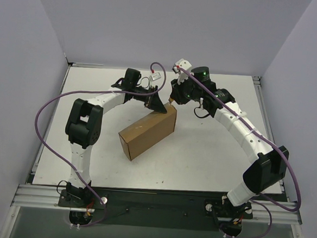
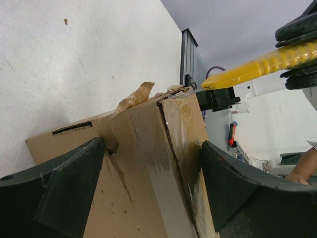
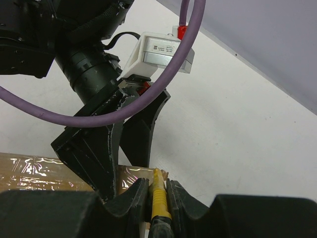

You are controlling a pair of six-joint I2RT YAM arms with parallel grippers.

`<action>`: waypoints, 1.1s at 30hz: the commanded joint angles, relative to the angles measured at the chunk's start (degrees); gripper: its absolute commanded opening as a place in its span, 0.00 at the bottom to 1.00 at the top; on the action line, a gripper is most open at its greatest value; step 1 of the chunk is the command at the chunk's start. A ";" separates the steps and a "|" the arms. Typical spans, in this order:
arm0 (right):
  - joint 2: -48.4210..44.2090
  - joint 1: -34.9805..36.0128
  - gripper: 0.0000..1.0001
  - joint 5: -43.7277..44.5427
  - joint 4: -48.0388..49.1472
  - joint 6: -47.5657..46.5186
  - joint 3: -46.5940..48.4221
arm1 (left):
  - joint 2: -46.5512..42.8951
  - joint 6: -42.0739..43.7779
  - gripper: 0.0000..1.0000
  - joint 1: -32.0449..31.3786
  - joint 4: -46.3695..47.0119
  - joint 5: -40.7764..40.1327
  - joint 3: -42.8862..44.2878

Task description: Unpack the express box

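Observation:
The express box [image 1: 147, 130], brown cardboard sealed with clear tape, lies at an angle mid-table. My left gripper [image 1: 158, 105] straddles its far end; in the left wrist view both fingers [image 2: 69, 186] press the sides of the box [image 2: 143, 163], whose tape is torn at the top corner. My right gripper [image 1: 173, 95] is shut on a yellow-handled knife [image 3: 158, 196]. The knife [image 2: 262, 63] has its blade tip at the box's far top corner. The box's contents are hidden.
The white table [image 1: 211, 150] is walled by pale panels on three sides. The two wrists are close together over the box's far end, and the left arm's purple cable [image 3: 163, 84] loops in front of the right wrist camera.

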 commanded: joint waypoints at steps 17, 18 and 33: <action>-1.90 -0.51 0.00 -0.15 2.41 0.53 0.62 | 2.65 1.22 0.87 -0.30 -2.80 -4.68 -1.44; -2.25 -0.42 0.00 -0.23 2.51 0.79 0.97 | 2.65 1.22 0.87 -0.30 -2.97 -4.68 -1.44; -2.96 -0.86 0.00 -0.32 4.00 0.71 1.32 | 2.91 0.95 0.87 -0.30 -2.88 -4.68 -1.26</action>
